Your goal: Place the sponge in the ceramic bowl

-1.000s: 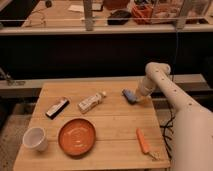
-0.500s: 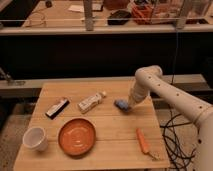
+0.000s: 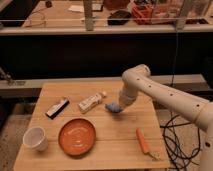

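Note:
The blue sponge (image 3: 114, 107) hangs just above the wooden table (image 3: 120, 145), right of centre, at the tip of my gripper (image 3: 117, 106), which is shut on it. My white arm reaches in from the right and bends down to it. The ceramic bowl (image 3: 77, 136), a wide shallow orange-brown dish, sits on the table to the lower left of the sponge, about a hand's width away, with nothing in it.
A white cup (image 3: 36, 138) stands at the front left. A dark flat bar (image 3: 57, 107) and a white bottle (image 3: 91, 102) lie behind the bowl. An orange-handled tool (image 3: 144, 141) lies at the front right. Black cables (image 3: 175, 135) hang off the table's right side.
My gripper has carried the sponge leftward and toward the front, from the table's back right to near the centre, closer to the bowl. The arm's elbow has swung left with it.

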You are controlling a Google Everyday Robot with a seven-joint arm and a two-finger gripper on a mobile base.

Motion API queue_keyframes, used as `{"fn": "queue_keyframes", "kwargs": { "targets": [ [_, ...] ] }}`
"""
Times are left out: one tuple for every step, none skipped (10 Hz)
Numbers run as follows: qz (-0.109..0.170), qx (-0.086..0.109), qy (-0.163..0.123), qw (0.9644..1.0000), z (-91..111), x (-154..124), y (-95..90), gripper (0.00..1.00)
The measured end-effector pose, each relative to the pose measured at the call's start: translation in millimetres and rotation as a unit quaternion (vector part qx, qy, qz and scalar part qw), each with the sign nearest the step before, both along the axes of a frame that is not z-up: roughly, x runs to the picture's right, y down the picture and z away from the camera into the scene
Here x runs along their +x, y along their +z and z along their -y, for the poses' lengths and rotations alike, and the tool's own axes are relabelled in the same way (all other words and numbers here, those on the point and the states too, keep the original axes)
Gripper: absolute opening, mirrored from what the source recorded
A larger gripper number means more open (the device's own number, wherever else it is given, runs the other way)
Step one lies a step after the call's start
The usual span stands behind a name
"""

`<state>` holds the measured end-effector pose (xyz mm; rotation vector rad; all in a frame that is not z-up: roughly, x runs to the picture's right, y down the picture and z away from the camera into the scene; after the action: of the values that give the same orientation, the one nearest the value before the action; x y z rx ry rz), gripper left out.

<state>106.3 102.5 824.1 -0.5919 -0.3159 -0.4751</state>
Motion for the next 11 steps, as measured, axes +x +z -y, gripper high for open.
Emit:
{"fn": "queue_keyframes", "kwargs": {
  "targets": [
    [0.004, 0.001, -0.002, 1.0, 3, -7, 3.1, 0.31],
    [0.007, 0.001, -0.009, 0.9999, 4, -7, 4.7, 0.32],
    [0.008, 0.001, -0.016, 0.9998, 3, -8, -0.3, 0.26],
    [0.009, 0.0, -0.022, 0.9997, -3, -12, -7.9, 0.16],
    [0.012, 0.001, -0.027, 0.9996, -10, -24, -17.9, 0.07],
    [0.015, 0.002, -0.032, 0.9994, -18, -40, -28.2, 0.02],
    [0.018, 0.003, -0.04, 0.999, -26, -58, -37.9, 0.02],
    [0.024, 0.004, -0.051, 0.9984, -34, -76, -47.6, 0.02],
    [0.028, 0.006, -0.062, 0.9977, -40, -91, -56.0, 0.02],
    [0.033, 0.009, -0.072, 0.9968, -44, -103, -59.9, 0.02],
    [0.039, 0.008, -0.082, 0.9958, -49, -121, -65.3, 0.02]
  ]
}}
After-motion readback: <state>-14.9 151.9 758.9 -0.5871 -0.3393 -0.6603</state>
